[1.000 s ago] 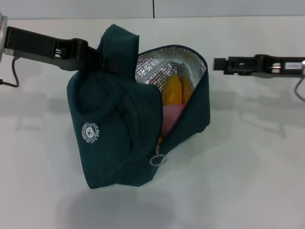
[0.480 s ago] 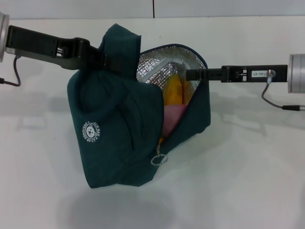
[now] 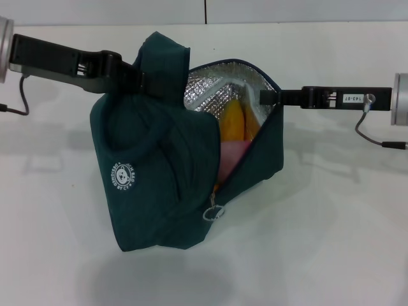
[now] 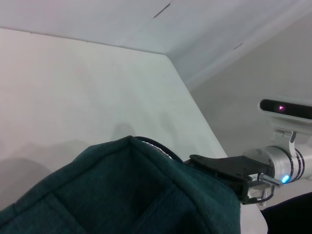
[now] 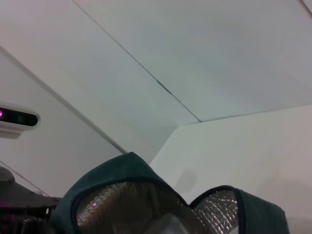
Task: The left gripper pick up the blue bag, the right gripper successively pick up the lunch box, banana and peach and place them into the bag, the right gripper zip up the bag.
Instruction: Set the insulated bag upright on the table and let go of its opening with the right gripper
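I have the left gripper (image 3: 137, 80) closed on a handle at the far left of the blue bag (image 3: 159, 172), holding the bag up so its mouth gapes toward the right and the silver lining shows. Inside I can see the banana (image 3: 234, 121) standing against the lining and the pink of the peach (image 3: 231, 153) below it; the lunch box I cannot make out, so I judge it lies deeper in the bag. The right gripper (image 3: 264, 97) sits at the right rim of the opening, its tip just at the lining's edge, and I cannot tell whether its fingers are parted or together. With the fruit loaded, I judge the step in hand is grasping the bag's rim. The ring zip-pull (image 3: 213, 213) hangs at the near end of the opening, well below where the right gripper is now, but I would close the right gripper on the rim here and lift and pull the bag open. The left gripper should keep the fabric taut. The desk (image 3: 331, 242) beneath is bare white.
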Tool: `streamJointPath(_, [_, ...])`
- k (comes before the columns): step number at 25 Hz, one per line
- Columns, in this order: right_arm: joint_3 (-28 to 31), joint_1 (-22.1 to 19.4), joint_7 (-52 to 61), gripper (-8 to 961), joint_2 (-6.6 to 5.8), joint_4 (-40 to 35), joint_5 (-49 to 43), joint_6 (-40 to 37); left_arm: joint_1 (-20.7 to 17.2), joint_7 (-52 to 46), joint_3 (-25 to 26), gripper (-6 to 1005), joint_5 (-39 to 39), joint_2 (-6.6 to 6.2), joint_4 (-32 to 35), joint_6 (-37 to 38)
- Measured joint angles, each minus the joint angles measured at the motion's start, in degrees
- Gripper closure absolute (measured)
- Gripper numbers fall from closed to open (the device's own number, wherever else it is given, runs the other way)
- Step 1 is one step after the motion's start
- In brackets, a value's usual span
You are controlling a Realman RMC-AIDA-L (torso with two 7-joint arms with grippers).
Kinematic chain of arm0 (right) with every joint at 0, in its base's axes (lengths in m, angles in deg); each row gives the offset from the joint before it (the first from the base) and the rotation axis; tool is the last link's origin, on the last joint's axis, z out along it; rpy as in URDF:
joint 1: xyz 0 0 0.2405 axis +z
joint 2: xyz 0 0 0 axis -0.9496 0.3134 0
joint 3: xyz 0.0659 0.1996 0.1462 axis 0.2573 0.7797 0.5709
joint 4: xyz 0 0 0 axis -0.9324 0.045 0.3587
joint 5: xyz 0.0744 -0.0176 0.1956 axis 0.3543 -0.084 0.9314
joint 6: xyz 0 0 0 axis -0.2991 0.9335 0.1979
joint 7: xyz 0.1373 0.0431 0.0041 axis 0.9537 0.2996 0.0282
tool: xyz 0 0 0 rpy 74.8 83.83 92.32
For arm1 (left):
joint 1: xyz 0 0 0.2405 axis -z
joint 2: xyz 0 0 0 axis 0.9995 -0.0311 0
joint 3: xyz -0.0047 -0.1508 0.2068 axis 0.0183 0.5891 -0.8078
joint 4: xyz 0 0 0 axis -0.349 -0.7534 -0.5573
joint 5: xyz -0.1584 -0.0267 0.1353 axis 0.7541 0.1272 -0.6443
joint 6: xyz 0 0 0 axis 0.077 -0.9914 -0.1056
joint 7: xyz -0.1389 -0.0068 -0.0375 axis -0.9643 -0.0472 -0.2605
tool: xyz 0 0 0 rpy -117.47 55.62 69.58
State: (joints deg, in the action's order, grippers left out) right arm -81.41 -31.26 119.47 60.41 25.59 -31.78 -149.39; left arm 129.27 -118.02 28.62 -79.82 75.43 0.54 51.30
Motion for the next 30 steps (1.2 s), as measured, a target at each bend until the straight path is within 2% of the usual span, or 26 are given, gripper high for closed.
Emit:
streamJointPath(3, [0.25, -0.08, -0.06, 644, 0.01, -0.11, 0.0, -0.06, 0.0, 0.0, -0.13, 952, 0.0, 0.0, 0.0, 0.0])
streamJointPath(8, [0.33, -0.13, -0.17, 866, -0.04, -0.15, 0.01, -0.09, 0.0, 0.0, -0.2, 952, 0.0, 0.04, 0.0, 0.0])
streamJointPath(14, [0.46, -0.75, -2.74, 933, -0.22, -0.28, 2.71, -1.24, 0.0, 0.0, -0.05, 952, 0.0, 0.15, 0.0, 0.0])
streamJointPath(20, [0.52, -2.56, -5.4, 925, -0.63, -3.36, 7.14, -3.66, 0.51, 0.0, 0.03, 952, 1.71, 0.62, 0.0, -0.05])
streamJointPath(26, [3.52, -6.95, -4.98, 918, -0.96, -13.74, 11.92, -10.0, 1.7, 0.08, -0.27, 952, 4.2, 1.79, -0.44, -0.16])
streamJointPath(30, [7.33, -9.92, -3.84, 913, -1.01, -20.07, 15.19, -15.01, 3.0, 2.31, -0.31, 952, 4.42, 2.74, -5.38, -1.76])
